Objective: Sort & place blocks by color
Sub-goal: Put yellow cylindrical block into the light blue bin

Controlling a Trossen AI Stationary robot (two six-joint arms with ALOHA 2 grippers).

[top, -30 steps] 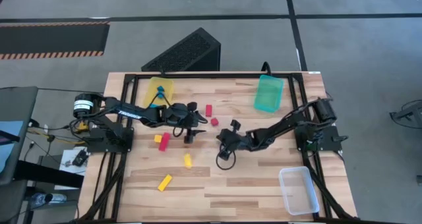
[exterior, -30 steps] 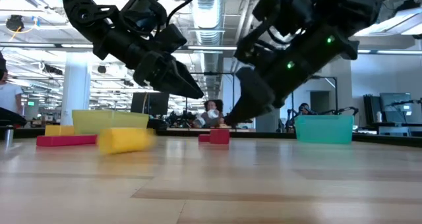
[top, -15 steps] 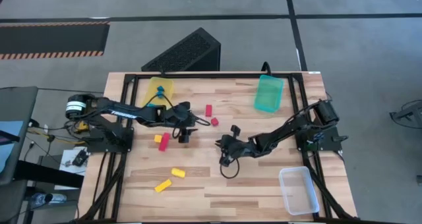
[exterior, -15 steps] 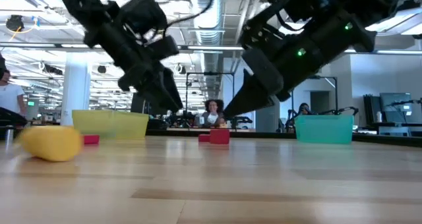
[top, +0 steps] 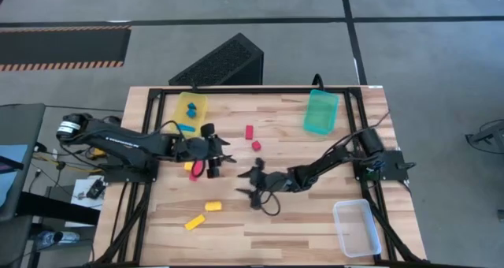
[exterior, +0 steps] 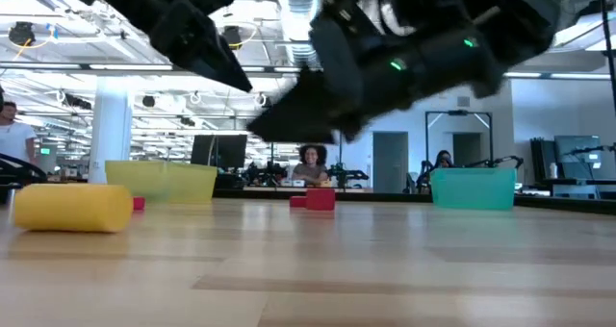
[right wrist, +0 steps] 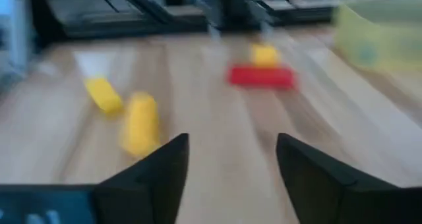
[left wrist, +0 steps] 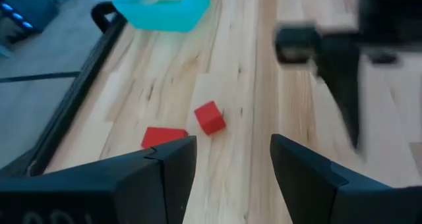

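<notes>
- High view: the left gripper (top: 223, 159) and right gripper (top: 250, 184) hover close together mid-table; they could collide.
- Low view: a yellow block (exterior: 72, 209) lies loose and might roll.
- Left wrist view: jaws parted, empty; red blocks (left wrist: 210, 117) lie ahead.
- Right wrist view: jaws spread, empty; yellow blocks (right wrist: 140, 122) lie ahead, so a hasty approach could knock them aside.

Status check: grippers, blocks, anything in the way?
Left gripper open, empty. Right gripper open, empty. Yellow blocks and red blocks loose on the table. Nothing blocking.
</notes>
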